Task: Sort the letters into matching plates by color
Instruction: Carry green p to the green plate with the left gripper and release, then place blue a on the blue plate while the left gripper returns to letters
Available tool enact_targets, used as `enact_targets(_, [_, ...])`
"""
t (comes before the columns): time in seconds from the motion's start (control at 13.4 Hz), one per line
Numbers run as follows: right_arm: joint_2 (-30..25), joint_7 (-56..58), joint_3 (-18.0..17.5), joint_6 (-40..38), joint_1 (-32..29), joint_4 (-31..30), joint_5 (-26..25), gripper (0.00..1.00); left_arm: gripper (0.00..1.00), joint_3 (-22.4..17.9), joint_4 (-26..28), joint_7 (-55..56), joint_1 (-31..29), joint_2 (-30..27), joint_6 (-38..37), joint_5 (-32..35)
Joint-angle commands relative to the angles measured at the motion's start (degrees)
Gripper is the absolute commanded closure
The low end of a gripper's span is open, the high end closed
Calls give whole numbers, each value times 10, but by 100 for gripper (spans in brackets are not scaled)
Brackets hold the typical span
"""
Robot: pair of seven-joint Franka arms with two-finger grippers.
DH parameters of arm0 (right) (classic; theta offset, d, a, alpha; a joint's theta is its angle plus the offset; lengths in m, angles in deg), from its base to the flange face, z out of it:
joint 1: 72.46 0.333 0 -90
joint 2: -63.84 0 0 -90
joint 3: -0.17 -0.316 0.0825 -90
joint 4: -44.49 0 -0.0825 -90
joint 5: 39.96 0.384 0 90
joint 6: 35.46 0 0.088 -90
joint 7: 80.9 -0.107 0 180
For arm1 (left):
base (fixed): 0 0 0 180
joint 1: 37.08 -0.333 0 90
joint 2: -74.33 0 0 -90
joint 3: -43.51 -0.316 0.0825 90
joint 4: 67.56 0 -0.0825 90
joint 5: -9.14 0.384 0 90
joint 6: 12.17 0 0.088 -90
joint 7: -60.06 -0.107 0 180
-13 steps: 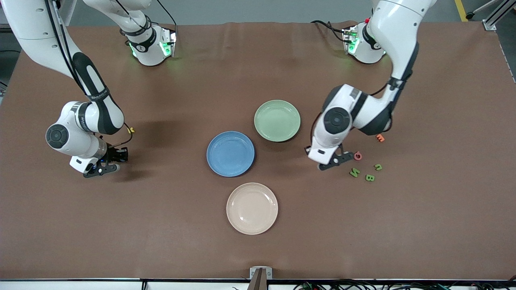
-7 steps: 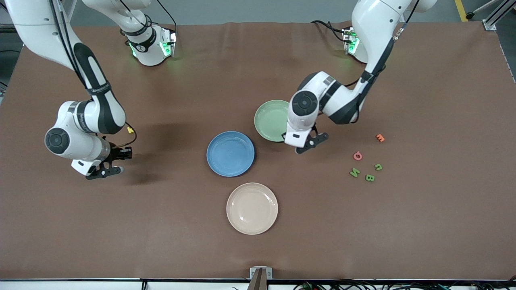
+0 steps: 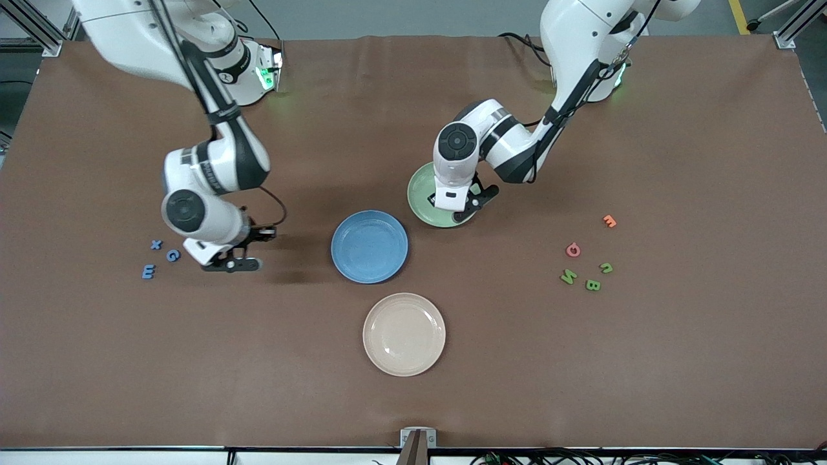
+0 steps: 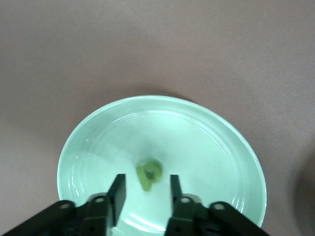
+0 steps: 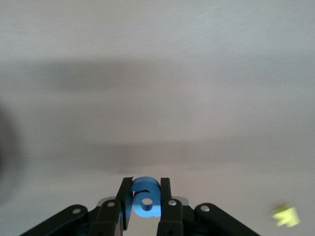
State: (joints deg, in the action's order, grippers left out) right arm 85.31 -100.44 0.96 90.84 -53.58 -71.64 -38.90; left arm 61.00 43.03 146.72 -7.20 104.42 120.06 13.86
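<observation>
**Both grippers over the brown table, one above the green plate, one carrying a blue letter**

A brown cloth-covered table (image 3: 413, 400) filled the front view, with grey floor at its top edge and cables along the bottom. Three plates sat near the middle: the pale green plate (image 3: 423, 200), the blue plate (image 3: 369, 247) nearer the camera, and the cream-beige plate (image 3: 404, 334) nearest of all.

The left gripper (image 3: 466, 206) hung over the green plate. In the left wrist view its fingers (image 4: 117, 192) stood apart with nothing between them, and a green letter (image 4: 149, 174) lay on the plate's floor (image 4: 206, 147) below the gap.

The right gripper (image 3: 234, 253) was over bare table between the blue plate and the right arm's end. Its fingers (image 5: 125, 202) were clamped on a blue letter (image 5: 145, 197), seen in the right wrist view.

Three blue letters lay toward the right arm's end: an X (image 3: 156, 244), a G (image 3: 172, 256) and an E (image 3: 148, 272). Toward the left arm's end lay three green letters, an N (image 3: 568, 276), a B (image 3: 592, 285) and a small n (image 3: 606, 267), with a pink letter (image 3: 573, 249) and an orange letter (image 3: 609, 221) close by. A yellow letter (image 5: 285, 216) showed blurred in the right wrist view.
</observation>
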Motion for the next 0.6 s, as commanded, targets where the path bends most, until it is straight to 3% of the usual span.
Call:
enact_targets(0.0, [1, -123, 2, -9, 68, 33, 22, 85, 0, -1, 1, 5, -12, -20, -6, 1])
enact_targets(0.37, [86, -183, 3, -2, 124, 129, 147, 85, 0, -2, -2, -136, -127, -84, -64, 8])
enact_targets(0.52, [111, -187, 3, 0, 143, 154, 170, 85, 0, -3, -6, -224, -185, -90, -66, 8])
